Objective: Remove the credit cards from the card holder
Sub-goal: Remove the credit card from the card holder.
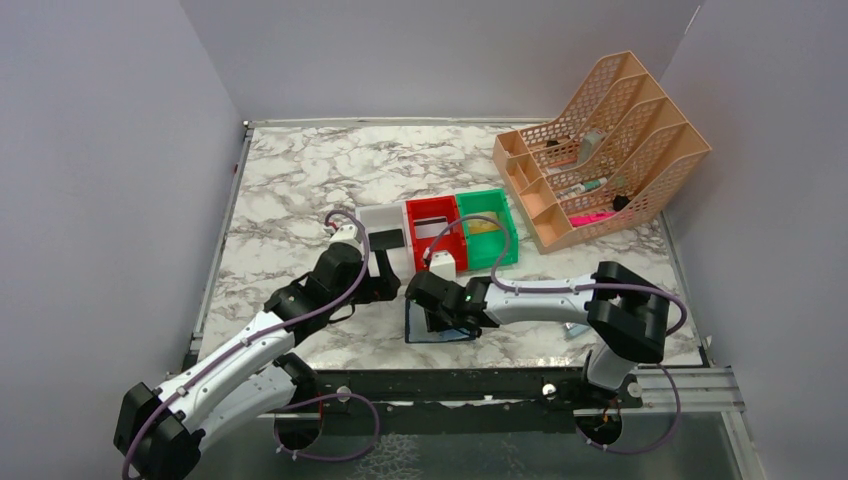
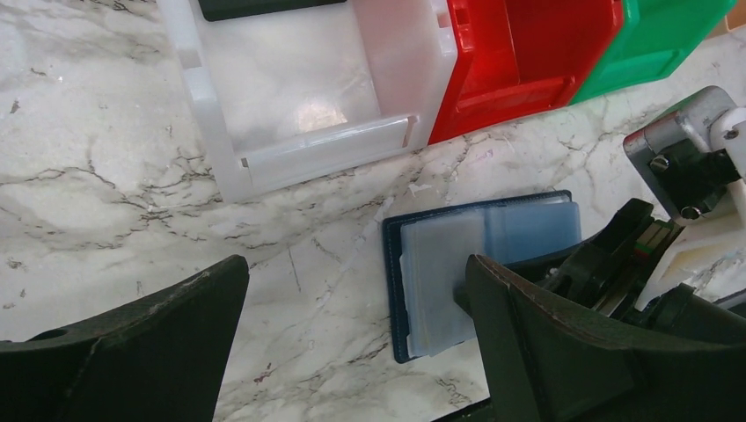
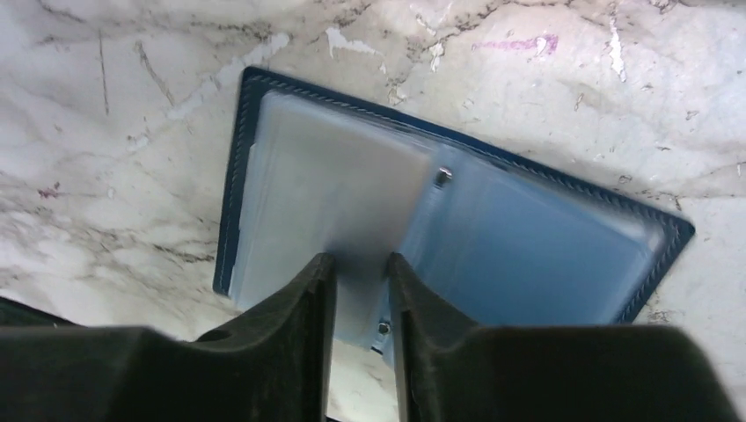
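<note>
You have a marble table (image 1: 300, 180) with a peach mesh organiser (image 1: 600, 150) at its two o'clock corner. It plays no part here.

Three bins sit side by side near the middle: the white bin (image 1: 372, 214), the red bin (image 1: 430, 210) and the green bin (image 1: 505, 240).

Your left gripper (image 2: 356, 272) hovers with its fingers spread wide and holds nothing. It is just beside the card holder, at about nine o'clock from it.

Your right gripper (image 3: 361, 259) is down over the card holder (image 3: 528, 255) with its fingers a narrow slot apart. A pale leaf runs into that slot. You cannot tell from these views whether the fingers are nipping it or only straddling it.

The card holder lies open and flat at the table's six o'clock edge, with the bins at its twelve o'clock.

A black card (image 1: 385, 239) lies in the white bin, a whitish one in the red bin and a gold card (image 1: 486, 227) in the green one, so three cards look to be out already.

The pale leaf may be a whitish card or just a plastic sleeve. Treat the job as well along but not finished. You need to check the open pockets and draw out whatever that leaf is.
</note>
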### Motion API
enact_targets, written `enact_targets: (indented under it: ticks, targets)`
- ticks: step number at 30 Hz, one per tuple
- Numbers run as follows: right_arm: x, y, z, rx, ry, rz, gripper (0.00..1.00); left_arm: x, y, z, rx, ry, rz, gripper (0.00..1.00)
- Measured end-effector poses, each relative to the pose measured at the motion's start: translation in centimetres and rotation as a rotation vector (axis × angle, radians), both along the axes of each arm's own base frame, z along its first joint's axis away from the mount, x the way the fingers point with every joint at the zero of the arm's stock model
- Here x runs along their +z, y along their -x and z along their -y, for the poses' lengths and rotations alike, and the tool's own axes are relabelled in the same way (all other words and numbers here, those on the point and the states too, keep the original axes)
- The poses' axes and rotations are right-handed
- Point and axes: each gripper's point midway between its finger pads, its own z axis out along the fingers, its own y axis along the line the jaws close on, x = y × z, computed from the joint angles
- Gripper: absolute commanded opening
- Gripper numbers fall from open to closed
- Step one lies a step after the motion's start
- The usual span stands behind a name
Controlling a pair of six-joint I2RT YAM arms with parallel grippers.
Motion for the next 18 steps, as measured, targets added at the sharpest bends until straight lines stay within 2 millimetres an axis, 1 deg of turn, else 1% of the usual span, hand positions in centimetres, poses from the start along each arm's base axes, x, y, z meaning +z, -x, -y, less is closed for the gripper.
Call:
enact_targets:
  ticks: [4,8,12,18]
  targets:
    - [0.1,-0.7,0.2,-0.003,0.012,0.037,0.15,-0.1,0.1,0.1,0.004,0.013,-0.009,0.96]
    - [0.2,-1.2,0.7,0.043,0.032,0.076,0.10,0.0,0.1,0.2,0.007,0.023,-0.010,0.96]
    - [0.1,-1.6,1.3,0.106,0.056,0.105,0.03,0.1,0.2,0.4,0.005,0.031,-0.015,0.95]
    - [-0.1,-1.8,1.6,0.157,0.041,0.103,0.01,0.2,0.4,1.2,-0.022,0.063,-0.030,0.91]
